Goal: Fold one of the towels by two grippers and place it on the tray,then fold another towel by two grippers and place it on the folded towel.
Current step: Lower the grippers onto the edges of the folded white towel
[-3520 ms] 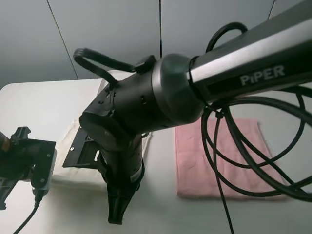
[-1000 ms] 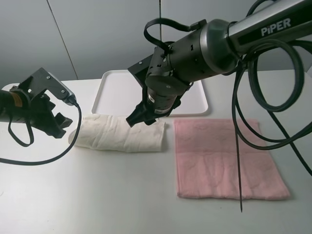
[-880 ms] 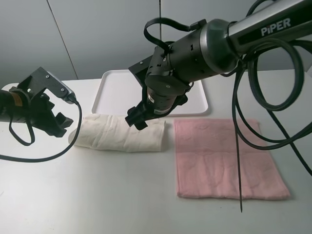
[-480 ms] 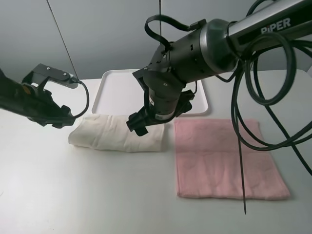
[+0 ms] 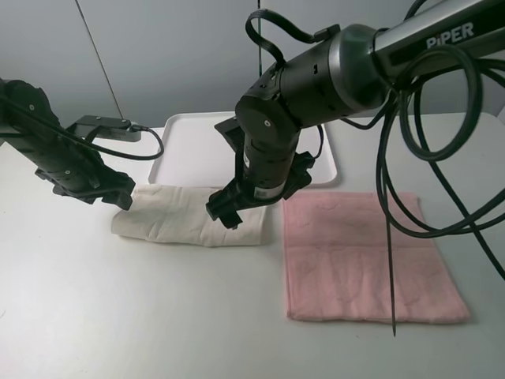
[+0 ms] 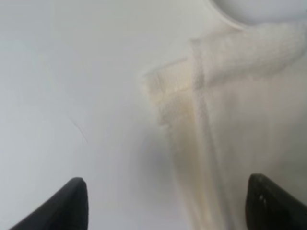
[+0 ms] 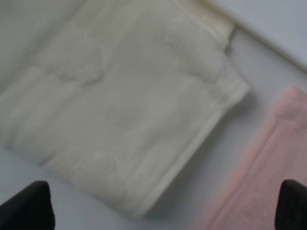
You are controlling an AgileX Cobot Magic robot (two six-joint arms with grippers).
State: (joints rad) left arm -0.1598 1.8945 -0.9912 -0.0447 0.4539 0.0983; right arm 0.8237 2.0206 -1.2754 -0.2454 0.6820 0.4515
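Note:
The cream towel (image 5: pixel 185 222) lies folded into a long strip on the table, just in front of the white tray (image 5: pixel 193 150). My left gripper (image 5: pixel 118 199) is at the strip's left end, open, and its dark fingertips (image 6: pixel 73 203) straddle the towel's corner (image 6: pixel 230 124). My right gripper (image 5: pixel 225 213) hovers open over the strip's right part, with the cream towel (image 7: pixel 115 110) spread between its fingertips (image 7: pixel 29 206). The pink towel (image 5: pixel 363 260) lies flat to the right, and its edge (image 7: pixel 261 191) shows in the right wrist view. Neither gripper holds anything.
Black cables (image 5: pixel 410 174) hang from the right arm over the pink towel. A tray rim (image 6: pixel 261 12) shows beyond the cream towel's end. Bare white table (image 5: pixel 118 316) stretches in front of both towels.
My left arm has swung in from the far left to the cream towel's left end. My right gripper has opened wider and moved over the right end.

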